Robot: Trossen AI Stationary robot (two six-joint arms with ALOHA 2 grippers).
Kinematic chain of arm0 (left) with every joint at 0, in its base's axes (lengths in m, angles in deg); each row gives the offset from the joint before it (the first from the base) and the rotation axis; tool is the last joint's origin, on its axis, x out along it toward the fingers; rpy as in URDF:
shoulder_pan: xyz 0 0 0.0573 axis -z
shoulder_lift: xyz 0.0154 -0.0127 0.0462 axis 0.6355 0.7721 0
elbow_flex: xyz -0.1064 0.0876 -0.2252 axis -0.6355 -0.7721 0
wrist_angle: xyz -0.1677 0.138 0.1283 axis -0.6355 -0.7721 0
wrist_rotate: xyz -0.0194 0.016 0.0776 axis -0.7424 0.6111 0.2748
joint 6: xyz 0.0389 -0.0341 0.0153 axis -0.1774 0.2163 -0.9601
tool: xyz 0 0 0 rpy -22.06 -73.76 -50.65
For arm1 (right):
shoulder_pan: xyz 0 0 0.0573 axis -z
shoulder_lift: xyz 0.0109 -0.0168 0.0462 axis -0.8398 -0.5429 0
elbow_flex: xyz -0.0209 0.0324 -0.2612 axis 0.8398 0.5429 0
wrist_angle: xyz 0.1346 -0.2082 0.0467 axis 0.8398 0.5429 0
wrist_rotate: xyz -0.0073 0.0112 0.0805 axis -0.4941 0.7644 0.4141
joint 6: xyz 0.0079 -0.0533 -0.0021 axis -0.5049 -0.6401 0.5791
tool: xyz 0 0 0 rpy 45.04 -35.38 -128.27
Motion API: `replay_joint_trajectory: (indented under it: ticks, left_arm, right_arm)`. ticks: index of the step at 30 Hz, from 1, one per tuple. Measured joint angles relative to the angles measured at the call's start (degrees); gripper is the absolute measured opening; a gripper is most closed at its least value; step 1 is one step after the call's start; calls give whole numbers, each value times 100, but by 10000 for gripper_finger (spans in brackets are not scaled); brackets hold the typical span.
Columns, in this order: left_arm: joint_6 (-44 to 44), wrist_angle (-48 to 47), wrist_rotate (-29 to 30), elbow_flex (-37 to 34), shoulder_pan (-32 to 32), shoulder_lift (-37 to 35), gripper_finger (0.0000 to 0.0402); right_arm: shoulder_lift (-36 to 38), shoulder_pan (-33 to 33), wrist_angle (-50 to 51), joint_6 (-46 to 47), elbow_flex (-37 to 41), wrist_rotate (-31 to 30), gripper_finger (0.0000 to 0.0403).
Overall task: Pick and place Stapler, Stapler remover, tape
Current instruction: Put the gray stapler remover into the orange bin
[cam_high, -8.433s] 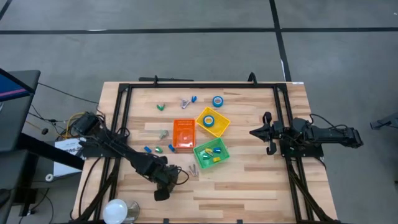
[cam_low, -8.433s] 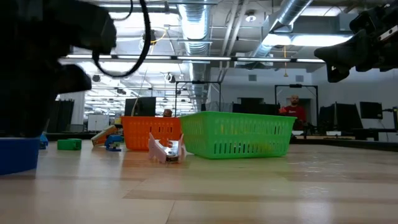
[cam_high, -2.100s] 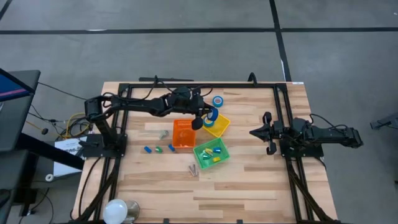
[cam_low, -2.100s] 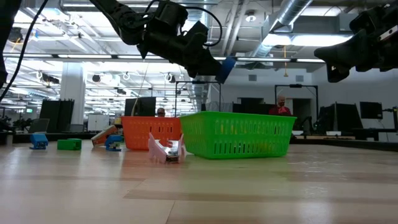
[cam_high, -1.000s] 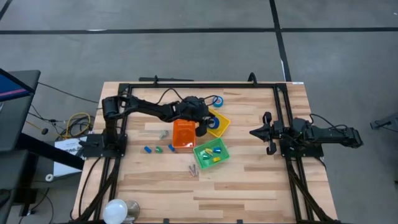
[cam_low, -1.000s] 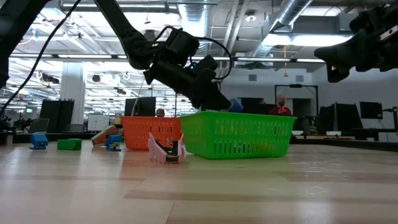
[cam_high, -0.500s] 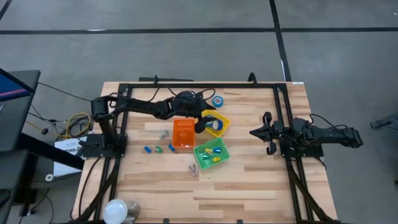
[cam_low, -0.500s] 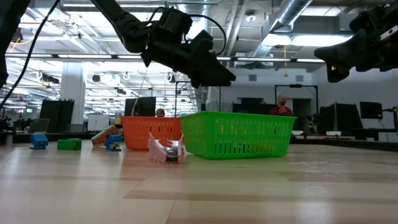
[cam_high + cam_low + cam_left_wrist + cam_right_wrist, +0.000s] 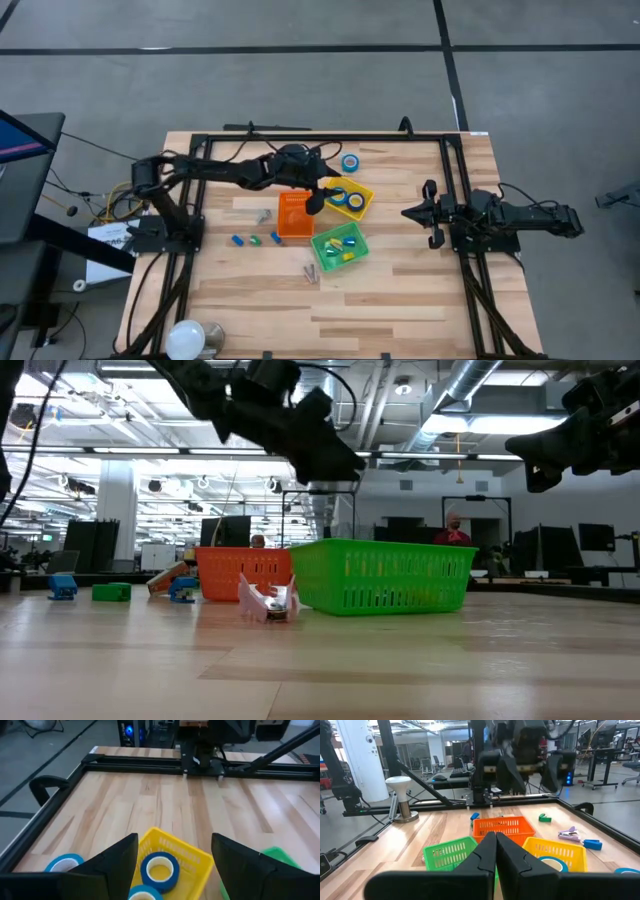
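1. Hovering above the gap between the orange bin point(image 9: 294, 213) and the yellow bin point(image 9: 346, 198), the left claw point(image 9: 314, 203) is seen with its fingers point(image 9: 116, 860) spread apart and nothing held between them.
2. Two rolls of tape point(image 9: 340, 195) are found lying flat in the yellow bin, side by side, their open cores facing up.
3. A third roll point(image 9: 350, 162) is noted lying flat on the worktop point(image 9: 400, 300) just beyond the yellow bin, core upward; being round, no long axis can be given.
4. The green bin point(image 9: 338, 247) is observed nearer the front, holding small mixed items that cannot be told apart.
5. The right claw point(image 9: 405, 212) is recorded at the right side of the worktop, well apart from the bins, fingers closed together and empty.
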Motion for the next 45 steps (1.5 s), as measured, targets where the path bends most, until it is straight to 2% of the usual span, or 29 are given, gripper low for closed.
replay_joint_trajectory:
  ticks: [7,18,25,32,38,45]
  left_arm:
    - [7,-1223,2,-24,0,-967,242]
    - [18,-1350,183,-1071,25,-2200,236]
    - [163,-1734,181,-1251,98,-2665,218]
    - [242,-2917,189,-1252,243,-3178,207]
    - [729,-3992,643,-1252,365,-3494,206]
    - [1564,-4892,787,-1252,363,-3570,206]
  right_arm:
    - [-2,0,0,0,-1,0,1]
    - [0,0,0,-2,0,0,1]
    - [-2,-1,0,-1,-1,0,1]
    - [-1,0,0,-1,0,0,1]
    - [-1,0,0,0,0,0,1]
    - [-2,-2,0,-1,-1,0,1]
